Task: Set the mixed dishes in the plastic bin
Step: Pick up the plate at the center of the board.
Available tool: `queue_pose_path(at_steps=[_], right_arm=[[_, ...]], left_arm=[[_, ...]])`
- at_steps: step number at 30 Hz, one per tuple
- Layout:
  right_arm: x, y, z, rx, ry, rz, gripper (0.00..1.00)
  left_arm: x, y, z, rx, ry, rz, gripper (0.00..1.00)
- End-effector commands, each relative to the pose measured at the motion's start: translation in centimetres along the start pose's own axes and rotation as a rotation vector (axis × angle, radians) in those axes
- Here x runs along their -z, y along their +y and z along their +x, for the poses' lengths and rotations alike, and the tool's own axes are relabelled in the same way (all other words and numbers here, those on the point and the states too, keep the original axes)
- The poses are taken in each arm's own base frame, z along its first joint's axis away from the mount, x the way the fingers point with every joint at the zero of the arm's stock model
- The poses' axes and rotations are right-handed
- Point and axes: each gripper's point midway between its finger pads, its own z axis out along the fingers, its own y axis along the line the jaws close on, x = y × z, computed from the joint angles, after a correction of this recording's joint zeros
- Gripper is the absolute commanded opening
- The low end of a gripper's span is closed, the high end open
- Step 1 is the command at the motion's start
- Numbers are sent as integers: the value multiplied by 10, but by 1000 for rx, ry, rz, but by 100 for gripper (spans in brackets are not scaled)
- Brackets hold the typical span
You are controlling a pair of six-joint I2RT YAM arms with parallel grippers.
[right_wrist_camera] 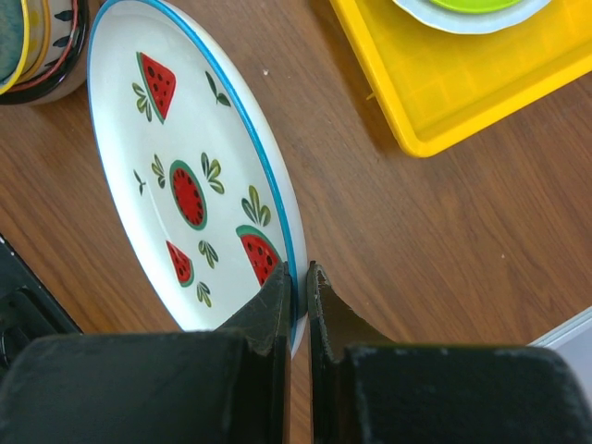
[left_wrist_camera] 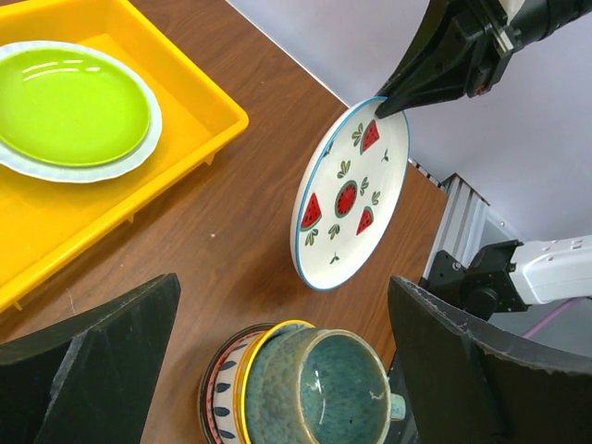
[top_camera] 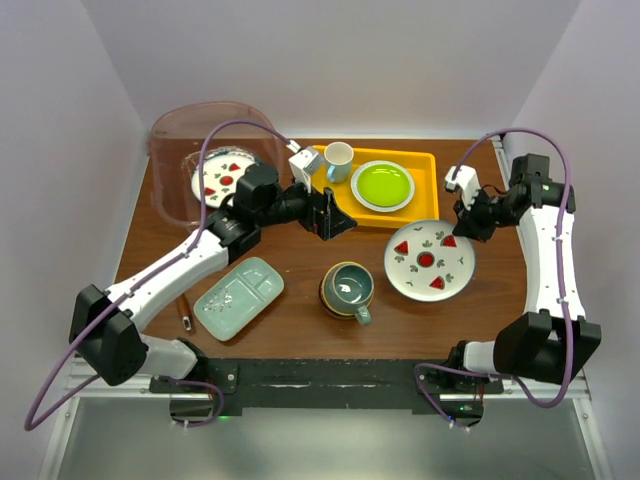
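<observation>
Top view: the left arm (top_camera: 190,262) hides part of the red-marked plate (top_camera: 222,180) in the plastic bin (top_camera: 165,170); I cannot identify the thin stick (top_camera: 184,311) beside that arm. Left wrist: bottom edge crops teal mug (left_wrist_camera: 319,393) and patterned bowl (left_wrist_camera: 220,396). Right wrist: fingers (right_wrist_camera: 268,314) cover the pinched rim of the watermelon plate (right_wrist_camera: 176,166).

— What does the desk (top_camera: 300,315) look like it's made of?
— Brown wood grain, smooth, with a low sheen. The yellow tray (top_camera: 425,192) at the far side looks like opaque moulded plastic, slightly shiny.
— And the crockery?
— The watermelon plate (right_wrist_camera: 176,185) is glossy, glazed white. The teal mug (left_wrist_camera: 319,388) has a mottled glaze that catches the light. The plastic bin (top_camera: 172,140) at far left is translucent and smooth.
— The fingers (right_wrist_camera: 264,319)?
— Matt black, rough-edged.
</observation>
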Motion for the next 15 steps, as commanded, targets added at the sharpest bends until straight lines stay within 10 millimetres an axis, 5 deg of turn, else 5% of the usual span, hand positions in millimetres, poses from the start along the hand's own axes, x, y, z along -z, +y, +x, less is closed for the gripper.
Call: queue_pose_path(at_steps=[1, 15], right_arm=[[20, 5, -37, 70, -116, 28, 0], [25, 8, -49, 93, -135, 27, 0]], left_arm=[[-7, -6, -20, -87, -68, 15, 100], [-49, -31, -18, -222, -83, 106, 100]])
